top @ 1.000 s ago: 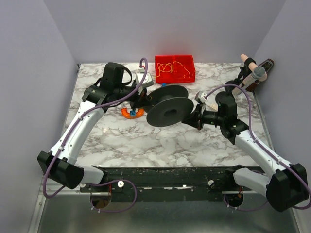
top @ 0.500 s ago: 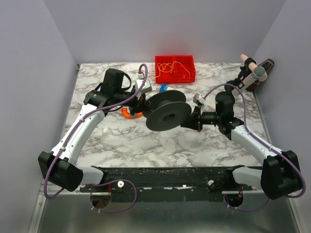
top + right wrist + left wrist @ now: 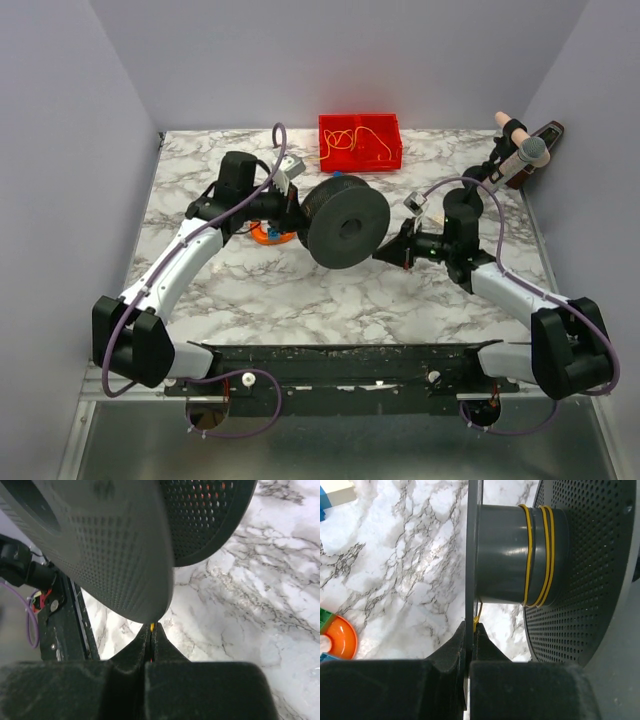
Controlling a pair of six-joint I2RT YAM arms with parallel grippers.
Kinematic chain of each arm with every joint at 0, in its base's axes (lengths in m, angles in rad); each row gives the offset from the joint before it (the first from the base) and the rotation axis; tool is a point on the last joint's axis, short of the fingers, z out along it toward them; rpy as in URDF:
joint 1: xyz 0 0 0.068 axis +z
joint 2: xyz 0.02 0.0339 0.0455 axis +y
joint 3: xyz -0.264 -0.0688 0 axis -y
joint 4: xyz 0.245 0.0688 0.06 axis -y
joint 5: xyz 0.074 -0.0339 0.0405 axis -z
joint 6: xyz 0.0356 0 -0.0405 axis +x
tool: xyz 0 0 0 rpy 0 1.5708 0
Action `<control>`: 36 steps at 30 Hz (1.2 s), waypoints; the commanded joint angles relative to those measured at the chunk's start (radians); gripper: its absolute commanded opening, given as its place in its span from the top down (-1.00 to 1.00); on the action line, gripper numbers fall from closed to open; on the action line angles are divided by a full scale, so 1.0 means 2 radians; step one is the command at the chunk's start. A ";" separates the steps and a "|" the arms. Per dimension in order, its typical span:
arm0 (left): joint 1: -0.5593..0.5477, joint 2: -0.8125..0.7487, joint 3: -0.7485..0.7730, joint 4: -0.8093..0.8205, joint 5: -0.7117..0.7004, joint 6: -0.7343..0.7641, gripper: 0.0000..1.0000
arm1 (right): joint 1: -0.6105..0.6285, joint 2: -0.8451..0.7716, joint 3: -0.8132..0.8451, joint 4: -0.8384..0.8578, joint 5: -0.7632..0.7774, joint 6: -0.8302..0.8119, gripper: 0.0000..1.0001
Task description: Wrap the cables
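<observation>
A black spool (image 3: 345, 222) is held up on edge above the table's middle. In the left wrist view a thin yellow cable (image 3: 528, 555) runs a few turns round its grey hub (image 3: 500, 555). My left gripper (image 3: 293, 208) is shut on the spool's thin flange (image 3: 470, 540), with a bit of yellow cable pinched beside it at the fingertips (image 3: 471, 626). My right gripper (image 3: 386, 256) sits just below the spool's right rim (image 3: 100, 545) and is shut on a yellow cable end (image 3: 152, 626). More yellow cables (image 3: 352, 138) lie in the red bin (image 3: 392, 158).
An orange and blue toy ring (image 3: 268, 235) lies on the marble table under my left gripper; it also shows in the left wrist view (image 3: 342, 640). A microphone on a stand (image 3: 522, 155) is at the back right. A black rail (image 3: 350, 365) runs along the near edge.
The spool has turned so that its flange faces up toward the camera. My left wrist rotated with it; my right gripper shifted slightly down beside the spool.
</observation>
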 commanded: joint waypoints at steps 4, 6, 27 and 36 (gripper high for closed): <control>0.031 0.017 -0.003 0.156 0.084 -0.201 1.00 | -0.004 -0.022 0.019 -0.009 0.020 -0.013 0.99; 0.031 0.020 -0.002 0.157 0.105 -0.193 1.00 | -0.004 -0.028 0.025 -0.029 0.029 -0.048 0.99; 0.033 -0.018 -0.062 0.250 0.212 -0.205 1.00 | -0.056 0.017 0.073 0.069 -0.067 -0.021 0.98; -0.004 0.001 0.053 -0.087 0.155 0.209 1.00 | -0.069 0.017 0.148 -0.101 -0.145 -0.134 0.99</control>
